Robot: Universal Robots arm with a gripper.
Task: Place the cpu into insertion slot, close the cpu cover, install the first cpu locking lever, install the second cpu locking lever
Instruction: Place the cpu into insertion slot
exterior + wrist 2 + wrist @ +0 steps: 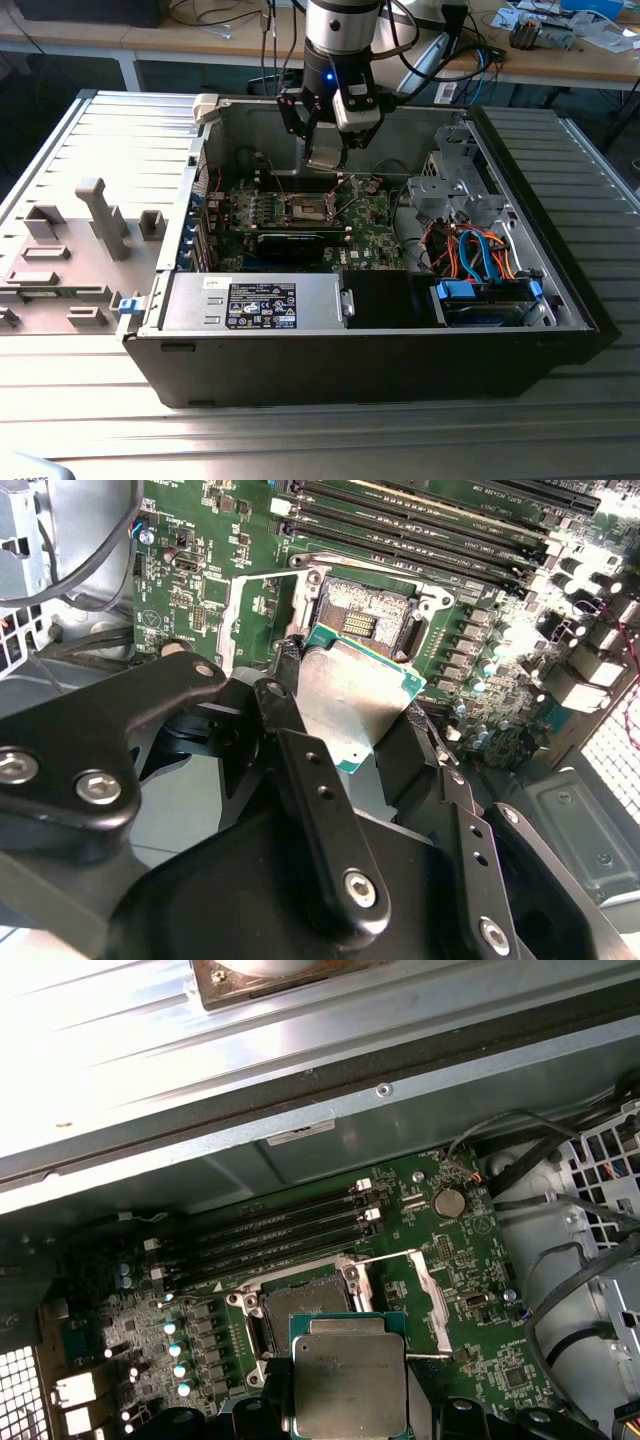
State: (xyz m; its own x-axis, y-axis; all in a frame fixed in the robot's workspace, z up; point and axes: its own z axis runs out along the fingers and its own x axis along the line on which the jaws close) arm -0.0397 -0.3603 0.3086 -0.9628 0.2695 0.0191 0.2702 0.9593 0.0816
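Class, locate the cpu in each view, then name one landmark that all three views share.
Exterior view: cpu held in the gripper, above the green motherboard.
Second wrist view: cpu in the gripper, before the insertion slot.
First wrist view: cpu partly covering the insertion slot.
Shared landmark: the insertion slot.

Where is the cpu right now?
In the second wrist view the cpu is clamped in the gripper, above the open insertion slot on the green motherboard.
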